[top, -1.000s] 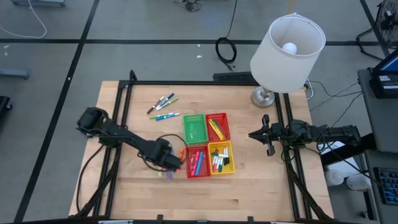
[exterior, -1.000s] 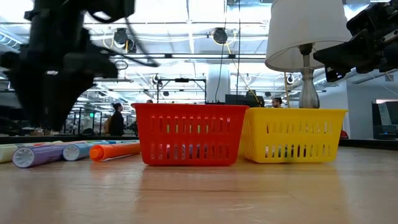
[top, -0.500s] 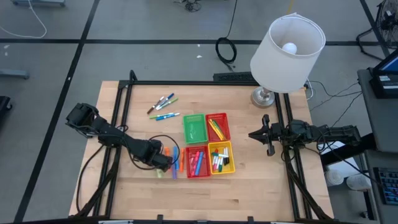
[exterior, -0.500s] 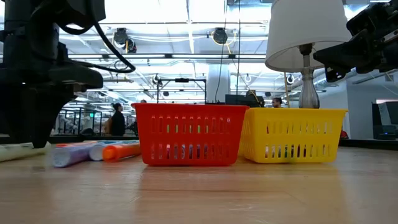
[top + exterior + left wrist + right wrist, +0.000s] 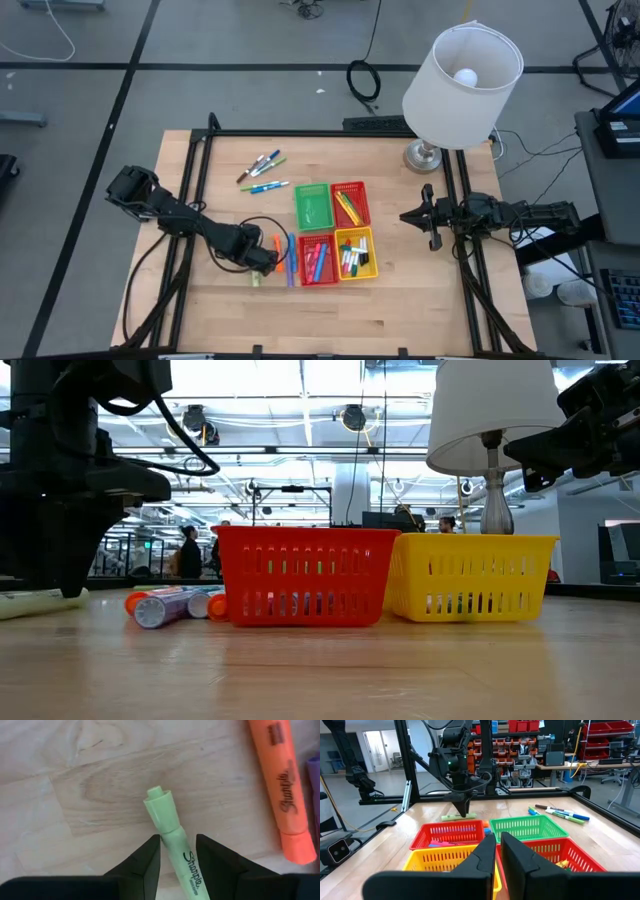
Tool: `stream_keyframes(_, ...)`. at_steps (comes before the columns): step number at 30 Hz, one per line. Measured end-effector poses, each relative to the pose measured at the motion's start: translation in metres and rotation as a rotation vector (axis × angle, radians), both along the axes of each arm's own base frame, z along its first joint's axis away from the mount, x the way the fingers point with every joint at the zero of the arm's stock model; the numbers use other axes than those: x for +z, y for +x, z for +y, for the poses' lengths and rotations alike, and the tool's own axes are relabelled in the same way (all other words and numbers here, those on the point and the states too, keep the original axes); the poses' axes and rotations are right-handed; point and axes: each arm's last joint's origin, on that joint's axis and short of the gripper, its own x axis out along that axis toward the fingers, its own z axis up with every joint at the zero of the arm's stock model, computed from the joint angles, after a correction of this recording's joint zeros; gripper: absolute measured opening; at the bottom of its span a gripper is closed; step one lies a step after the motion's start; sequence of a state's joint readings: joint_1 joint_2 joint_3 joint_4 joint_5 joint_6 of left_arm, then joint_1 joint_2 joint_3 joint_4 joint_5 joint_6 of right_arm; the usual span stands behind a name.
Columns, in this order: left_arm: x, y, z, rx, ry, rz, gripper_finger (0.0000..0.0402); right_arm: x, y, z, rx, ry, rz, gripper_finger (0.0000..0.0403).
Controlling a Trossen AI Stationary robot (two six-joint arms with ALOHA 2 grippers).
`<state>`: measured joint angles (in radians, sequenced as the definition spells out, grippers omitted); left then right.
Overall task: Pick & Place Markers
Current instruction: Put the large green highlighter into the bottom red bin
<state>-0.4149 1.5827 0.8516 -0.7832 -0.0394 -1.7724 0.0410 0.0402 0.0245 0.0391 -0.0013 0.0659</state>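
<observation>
A pale wooden worktop (image 5: pixel 400 310) framed by black rails is seen from above, on a grey floor marked with dark lines. A lamp with a white shade (image 5: pixel 462 72) stands at the far right corner. Behind the worktop, a wide hall with ceiling lights and shelving is shown in the low view.

Four small baskets are grouped at the middle: a green basket (image 5: pixel 312 206), two red ones and a yellow basket (image 5: pixel 356 254), several holding markers.

The left gripper (image 5: pixel 262 266) is lowered just left of the baskets. Its fingers (image 5: pixel 145 865) are set on either side of a pale green highlighter (image 5: pixel 176 851) lying flat on the wood, its long axis running straight out between them. An orange highlighter (image 5: pixel 282 787) lies nearby, angled slightly to it.

The right gripper (image 5: pixel 428 229) is held at the right edge, fingers pressed together.
</observation>
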Motion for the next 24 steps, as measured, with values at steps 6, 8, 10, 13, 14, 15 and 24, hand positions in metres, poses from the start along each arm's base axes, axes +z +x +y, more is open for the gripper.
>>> stream_keyframes(6, -0.013, -0.002, 0.000, 0.045, 0.001, 0.045, 0.0131, 0.000, 0.000, 0.000, 0.000, 0.000, 0.000, 0.0018)
stream_keyframes(8, -0.019, -0.002, 0.000, 0.046, -0.003, 0.058, 0.0131, 0.000, 0.000, 0.000, 0.000, 0.000, 0.000, 0.0018)
stream_keyframes(10, -0.022, -0.003, 0.000, 0.047, -0.006, 0.067, 0.0131, 0.000, 0.000, 0.000, 0.000, 0.000, 0.000, 0.0018)
stream_keyframes(13, -0.022, -0.001, -0.001, 0.047, -0.012, 0.056, 0.0131, 0.000, 0.000, 0.000, 0.000, 0.000, 0.000, 0.0018)
stream_keyframes(14, -0.023, -0.001, -0.001, 0.042, -0.015, 0.049, 0.0131, 0.000, 0.000, 0.000, 0.000, 0.000, 0.000, 0.0018)
stream_keyframes(15, -0.023, 0.000, -0.001, 0.040, -0.020, 0.043, 0.0131, 0.000, 0.000, 0.000, 0.000, 0.000, 0.000, 0.0018)
stream_keyframes(24, -0.022, -0.002, -0.003, 0.011, -0.078, 0.069, 0.0131, 0.000, 0.000, 0.000, 0.000, 0.000, 0.001, 0.0018)
